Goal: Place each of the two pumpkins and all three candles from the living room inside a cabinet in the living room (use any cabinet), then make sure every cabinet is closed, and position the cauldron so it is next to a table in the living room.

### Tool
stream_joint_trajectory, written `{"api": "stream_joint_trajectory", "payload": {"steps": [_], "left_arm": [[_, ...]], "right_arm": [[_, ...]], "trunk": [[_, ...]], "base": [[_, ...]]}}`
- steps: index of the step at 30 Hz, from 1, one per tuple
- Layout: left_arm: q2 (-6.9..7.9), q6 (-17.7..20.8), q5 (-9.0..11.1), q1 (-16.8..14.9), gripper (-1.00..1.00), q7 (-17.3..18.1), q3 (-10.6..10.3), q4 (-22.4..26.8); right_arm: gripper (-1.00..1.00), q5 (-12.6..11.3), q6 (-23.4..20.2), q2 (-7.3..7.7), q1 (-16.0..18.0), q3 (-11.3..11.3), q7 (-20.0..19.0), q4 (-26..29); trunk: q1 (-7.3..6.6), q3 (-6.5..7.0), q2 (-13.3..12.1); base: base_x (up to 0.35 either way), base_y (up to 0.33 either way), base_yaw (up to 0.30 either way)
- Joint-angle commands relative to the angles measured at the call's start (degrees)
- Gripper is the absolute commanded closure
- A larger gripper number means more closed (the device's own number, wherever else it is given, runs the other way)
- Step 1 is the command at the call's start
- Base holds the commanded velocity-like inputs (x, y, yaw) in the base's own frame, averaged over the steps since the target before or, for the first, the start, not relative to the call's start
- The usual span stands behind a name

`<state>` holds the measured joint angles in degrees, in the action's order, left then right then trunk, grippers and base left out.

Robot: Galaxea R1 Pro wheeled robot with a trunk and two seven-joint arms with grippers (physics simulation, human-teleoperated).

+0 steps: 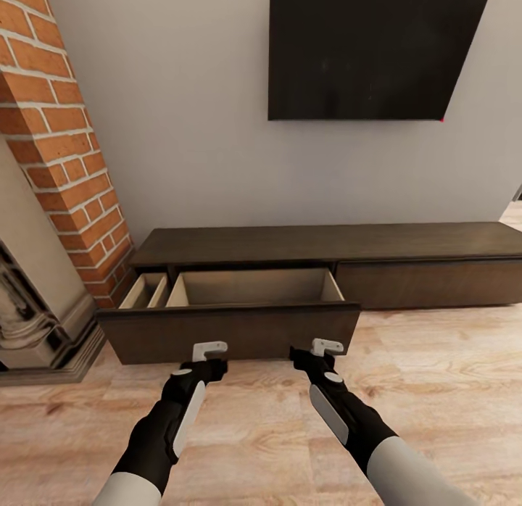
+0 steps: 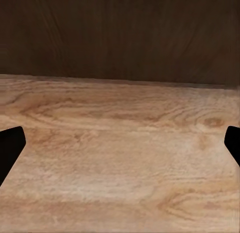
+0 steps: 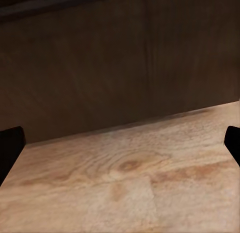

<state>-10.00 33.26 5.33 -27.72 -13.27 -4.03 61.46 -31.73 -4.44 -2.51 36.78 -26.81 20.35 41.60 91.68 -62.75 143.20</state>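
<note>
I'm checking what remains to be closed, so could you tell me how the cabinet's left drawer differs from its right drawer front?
The left drawer is pulled out, showing its pale beige interior, which looks empty; the right drawer front sits flush and shut. Both grippers, left gripper and right gripper, are open just before the left drawer, none near the right one. Both share dark-brown, handle-less wood.

Pretty even, soft light on my head feed, no glare, just a faint shadow under the open drawer (image 1: pixel 228 332). Straight lines bow a bit toward the edges. Both wrist feeds look softer and blurrier, dark wood (image 3: pixel 100 68) nearly muddy.
</note>
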Motion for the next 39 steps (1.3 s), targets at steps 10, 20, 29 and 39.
{"api": "stream_joint_trajectory", "payload": {"steps": [10,20,29,39], "left_arm": [[0.00,-5.26,0.63,0.34,-1.00,-0.53,-2.55,0.07],[0.00,-7.55,0.65,0.65,-1.00,-0.53,-2.65,0.16],[0.00,-7.66,0.65,0.73,-1.00,-0.54,-2.65,0.50],[0.00,-7.59,0.65,0.73,-1.00,-0.61,-3.35,0.51]], "right_arm": [[-1.00,-0.18,1.38,-0.12,0.04,-0.26,0.39,-0.08],[-1.00,-0.17,7.59,0.01,0.04,-0.26,-3.28,-2.42],[-1.00,-0.17,11.08,-0.40,0.04,-0.26,-4.86,-4.88],[-1.00,-0.24,11.74,-0.55,0.04,-0.26,-4.79,-5.48]], "trunk": [[0.25,-2.27,0.17],[0.35,-3.16,0.22],[0.35,-3.16,0.22],[0.35,-3.16,0.22]], "base": [[0.000,0.000,0.000],[0.000,0.000,0.000],[0.001,0.000,0.000],[0.145,0.016,0.000]]}}
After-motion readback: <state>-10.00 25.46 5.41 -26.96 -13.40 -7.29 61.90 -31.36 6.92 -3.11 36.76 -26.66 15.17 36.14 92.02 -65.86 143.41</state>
